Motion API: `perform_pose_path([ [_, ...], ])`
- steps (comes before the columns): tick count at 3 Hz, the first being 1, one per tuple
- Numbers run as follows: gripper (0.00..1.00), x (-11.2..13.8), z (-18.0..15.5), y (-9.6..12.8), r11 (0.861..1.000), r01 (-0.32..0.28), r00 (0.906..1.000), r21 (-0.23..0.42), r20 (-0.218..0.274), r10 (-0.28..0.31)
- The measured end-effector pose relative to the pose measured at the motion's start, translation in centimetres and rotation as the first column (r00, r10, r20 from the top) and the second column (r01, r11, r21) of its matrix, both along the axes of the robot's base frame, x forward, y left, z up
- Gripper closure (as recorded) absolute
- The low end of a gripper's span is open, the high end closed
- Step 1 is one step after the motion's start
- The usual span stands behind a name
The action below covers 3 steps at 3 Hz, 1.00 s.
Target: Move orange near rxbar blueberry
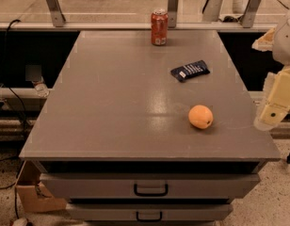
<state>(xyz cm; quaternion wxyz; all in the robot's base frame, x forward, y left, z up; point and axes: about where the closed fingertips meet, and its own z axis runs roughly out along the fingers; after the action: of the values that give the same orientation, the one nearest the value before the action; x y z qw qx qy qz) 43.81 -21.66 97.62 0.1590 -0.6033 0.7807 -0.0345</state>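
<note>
The orange (pixel 201 116) lies on the grey tabletop (pixel 116 98) toward the front right. The rxbar blueberry (pixel 190 70), a dark navy wrapper with white lettering, lies flat further back, a hand's length behind the orange. My gripper (pixel 275 108) is at the right edge of the view, off the table's right side, level with the orange and well apart from it. Nothing is held in it that I can see.
A red soda can (pixel 159 27) stands upright at the back middle of the table. Two drawers with handles (pixel 150 189) sit under the front edge. A cardboard box (pixel 34 192) lies on the floor at lower left. A rail and glass run behind the table.
</note>
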Motion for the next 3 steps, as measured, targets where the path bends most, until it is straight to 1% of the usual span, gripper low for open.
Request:
perform_pose_path([
  [1, 0.00, 0.0, 0.1, 0.0, 1.000, 0.002, 1.0000, 0.003, 0.008, -0.002],
  [2, 0.00, 0.0, -0.9, -0.4, 0.997, 0.026, 0.9989, 0.072, 0.036, -0.029],
  [3, 0.00, -0.1, -3.6, -1.1, 0.980, 0.067, 0.9962, 0.187, 0.043, -0.076],
])
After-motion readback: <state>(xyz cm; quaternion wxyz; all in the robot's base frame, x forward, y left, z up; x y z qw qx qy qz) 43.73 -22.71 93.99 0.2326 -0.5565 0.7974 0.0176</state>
